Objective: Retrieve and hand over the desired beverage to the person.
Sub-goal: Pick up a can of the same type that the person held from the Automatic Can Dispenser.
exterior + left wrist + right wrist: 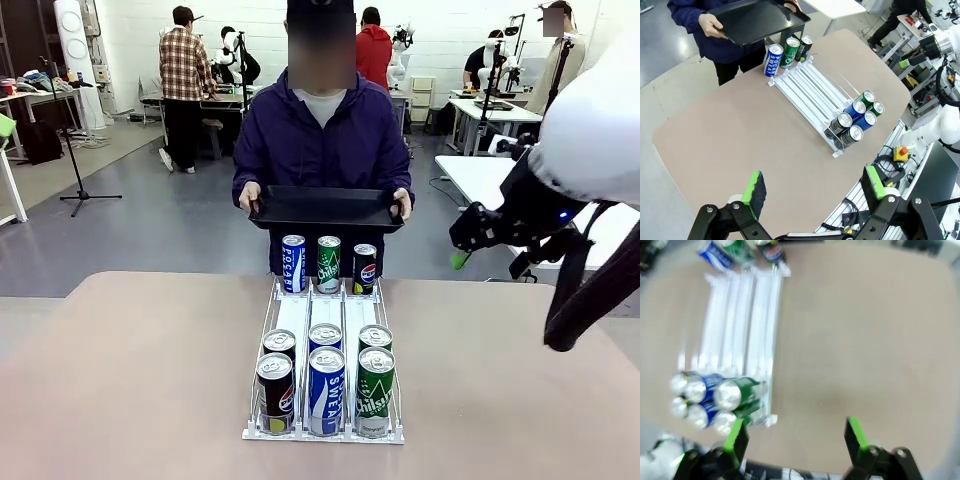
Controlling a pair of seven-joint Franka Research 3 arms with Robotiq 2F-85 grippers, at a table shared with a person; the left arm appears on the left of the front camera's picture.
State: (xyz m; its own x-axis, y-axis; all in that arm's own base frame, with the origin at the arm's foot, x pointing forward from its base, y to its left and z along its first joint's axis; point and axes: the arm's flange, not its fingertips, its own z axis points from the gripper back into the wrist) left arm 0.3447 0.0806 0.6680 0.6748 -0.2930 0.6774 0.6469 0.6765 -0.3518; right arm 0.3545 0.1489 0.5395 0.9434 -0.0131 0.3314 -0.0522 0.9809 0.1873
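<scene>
- The person [320, 130] is standing at the far edge of the table [140, 380] and holding a black tray [322, 208] level above that edge. Nothing is lying on it and nobody is pointing, so I cannot tell which drink is being asked for.
- A white wire can rack [320, 305] is lying along the middle of the table, its three lanes running from the far edge toward the near edge.
- Six cans are standing upright at the rack's near end, two deep. A black Pepsi can [275, 392], a blue Pocari Sweat can [326, 390] and a green Chilsung can [374, 392] are making up the front row, each with a matching can just behind it.
- Three sample cans [329, 264], one of each kind, are standing at the rack's far end, just below the tray.
- The left gripper [814, 186] is hovering high off the table's left side with its jaws spread wide and empty. The near cans are lying ahead of it and off to the picture's right, well apart from its pads.
- The right gripper [795, 434] is also gaping with nothing between its jaws. In its blurred view the near cans are showing their tops, off to the side of its jaws, by the finger toward the picture's left.
- Judging from this, the right arm is looking nearer, and the coming move is calling for a sideways shift before closing on one upright can.
</scene>
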